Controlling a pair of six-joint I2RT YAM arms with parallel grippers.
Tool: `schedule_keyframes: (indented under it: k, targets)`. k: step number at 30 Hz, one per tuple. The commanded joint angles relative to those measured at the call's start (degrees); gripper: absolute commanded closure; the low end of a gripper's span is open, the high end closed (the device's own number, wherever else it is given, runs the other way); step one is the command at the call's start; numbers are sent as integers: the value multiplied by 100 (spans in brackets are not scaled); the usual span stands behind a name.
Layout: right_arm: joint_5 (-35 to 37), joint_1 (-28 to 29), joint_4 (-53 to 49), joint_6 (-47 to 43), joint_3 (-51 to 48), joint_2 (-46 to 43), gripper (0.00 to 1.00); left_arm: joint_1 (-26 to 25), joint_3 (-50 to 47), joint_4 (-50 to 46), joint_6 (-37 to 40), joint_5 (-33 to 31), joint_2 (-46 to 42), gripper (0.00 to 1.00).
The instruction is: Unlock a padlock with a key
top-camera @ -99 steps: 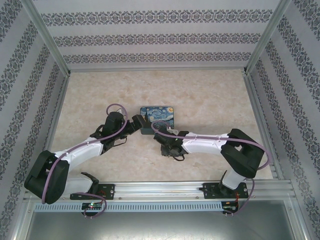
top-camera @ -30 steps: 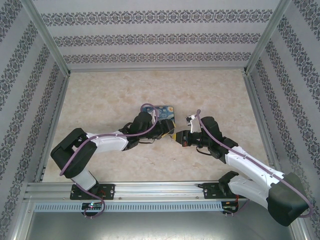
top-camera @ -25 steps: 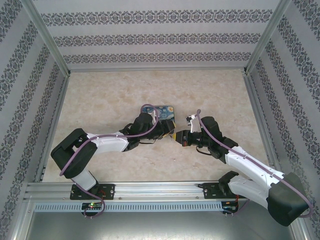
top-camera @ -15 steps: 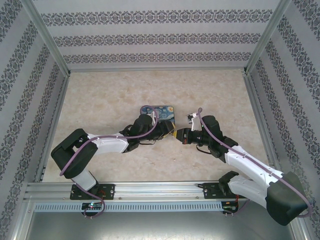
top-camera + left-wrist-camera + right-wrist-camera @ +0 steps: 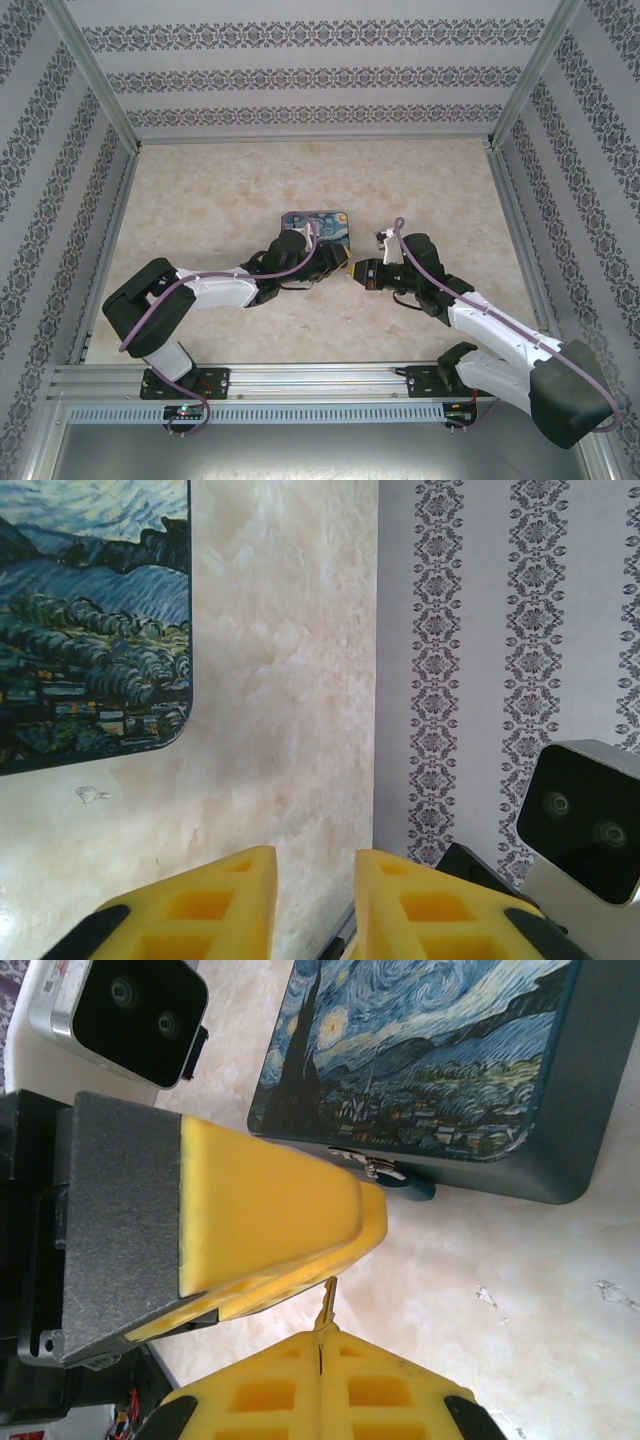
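Pinching the key (image 5: 326,1305) in the right gripper (image 5: 318,1345), with pads pressed flat together and the thin blade poking out past the tips. Holding the left gripper (image 5: 315,870) partly spread close beside that blade, with nothing seen clamped in its jaws. Facing the padlock (image 5: 408,1186) a little beyond the key tip and off to one side, hung on the front of the painted box (image 5: 420,1060), near the counter (image 5: 540,1260). Judging the key light, stiff, smooth, apt to swivel in soft foam: grip deep across the flat bow. Judging the padlock small, hard, probably loose on its hasp: steady by the body, leaving the keyway free.
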Motion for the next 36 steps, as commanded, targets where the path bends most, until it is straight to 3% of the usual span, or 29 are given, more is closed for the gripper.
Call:
schedule_keyframes:
  k: [1, 6, 9, 22, 36]
  targets:
    - [50, -67, 219, 71, -85, -22, 100, -98, 40, 164, 1, -71, 11, 67]
    - [32, -123, 158, 101, -72, -167, 100, -98, 31, 37, 11, -170, 57, 50]
    - [3, -169, 153, 140, -78, -244, 100, -98, 36, 63, 2, -185, 94, 49]
    - [59, -195, 317, 273, -112, -203, 100, -201, 12, 1051, -575, -71, 349, 67]
    - [108, -229, 345, 307, -231, -269, 100, -229, -41, 1039, -585, -222, 261, 82]
